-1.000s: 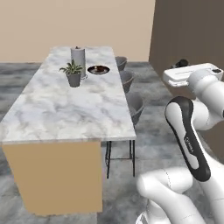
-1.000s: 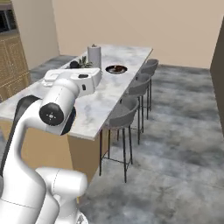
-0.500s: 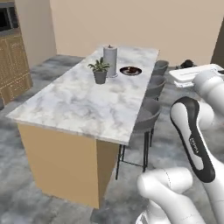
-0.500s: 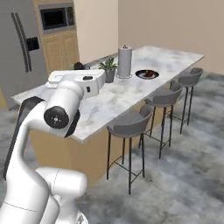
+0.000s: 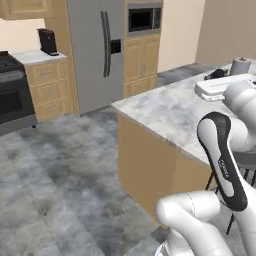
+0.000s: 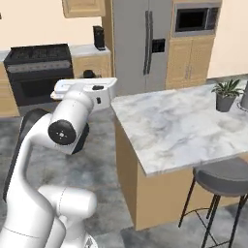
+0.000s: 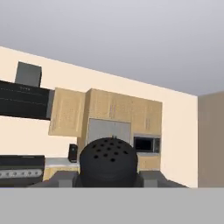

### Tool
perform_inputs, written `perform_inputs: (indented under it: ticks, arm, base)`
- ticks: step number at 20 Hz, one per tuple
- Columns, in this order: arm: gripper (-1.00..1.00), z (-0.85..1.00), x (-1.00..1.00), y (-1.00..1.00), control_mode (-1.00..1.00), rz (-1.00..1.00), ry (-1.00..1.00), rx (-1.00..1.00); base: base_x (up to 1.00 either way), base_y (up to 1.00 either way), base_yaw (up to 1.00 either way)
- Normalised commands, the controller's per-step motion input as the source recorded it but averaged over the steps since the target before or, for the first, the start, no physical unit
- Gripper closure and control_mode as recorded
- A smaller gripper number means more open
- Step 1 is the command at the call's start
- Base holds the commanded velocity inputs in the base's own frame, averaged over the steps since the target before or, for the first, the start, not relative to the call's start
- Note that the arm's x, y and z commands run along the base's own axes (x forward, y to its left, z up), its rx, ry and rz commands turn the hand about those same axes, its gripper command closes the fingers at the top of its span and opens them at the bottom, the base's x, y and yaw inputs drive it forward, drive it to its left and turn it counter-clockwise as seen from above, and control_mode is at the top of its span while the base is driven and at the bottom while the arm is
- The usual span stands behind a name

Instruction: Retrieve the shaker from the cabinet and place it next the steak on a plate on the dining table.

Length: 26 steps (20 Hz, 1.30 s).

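Observation:
The dark shaker (image 7: 109, 162) shows its round top with small holes in the hand view. My gripper (image 7: 109, 177) is shut on it, one grey finger (image 7: 64, 178) on each side. My white hand (image 6: 85, 88) hangs level in front of the stove, left of the dining table (image 6: 179, 131), a marble-topped island with a tan base. From the other side the hand (image 5: 222, 87) floats over the dining table (image 5: 165, 107). Tan cabinet doors (image 6: 189, 60) stand beside the fridge, also as cabinet doors (image 5: 142, 62). The steak and the plate are out of view.
A steel fridge (image 6: 143, 43) and a black stove (image 6: 38, 72) line the far wall, with a microwave (image 6: 193, 19) above the cabinet. A potted plant (image 6: 226, 94) stands on the island. A grey stool (image 6: 223, 179) sits at its near side. Grey floor lies left of the island (image 5: 60, 170).
The whole picture has swung: the base has turned, so the fridge, stove and cabinets now face me and the island lies to the right. The shaker stays in the gripper.

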Motion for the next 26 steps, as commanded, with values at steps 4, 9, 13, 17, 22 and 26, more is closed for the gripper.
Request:
perform_inputs:
  ticks: [4, 9, 13, 17, 22, 26]
  arm:
    - [1.0, 0.0, 0.0, 0.0, 1.0, 0.0, 0.0, 0.0]
    - [1.0, 0.0, 0.0, 0.0, 1.0, 0.0, 0.0, 0.0]
    - [1.0, 0.0, 0.0, 0.0, 1.0, 0.0, 0.0, 0.0]
    - [1.0, 0.0, 0.0, 0.0, 1.0, 0.0, 0.0, 0.0]
    - [1.0, 0.0, 0.0, 0.0, 1.0, 0.0, 0.0, 0.0]
    - [1.0, 0.0, 0.0, 0.0, 1.0, 0.0, 0.0, 0.0]
  base:
    - [-0.11, -0.2, 0.95]
    - [-0.95, -0.54, 0.76]
    - [-1.0, -0.74, 0.33]
    - [-1.0, -1.0, -0.09]
    - [-0.86, -1.0, -0.07]
    - [-0.37, -1.0, -0.01]
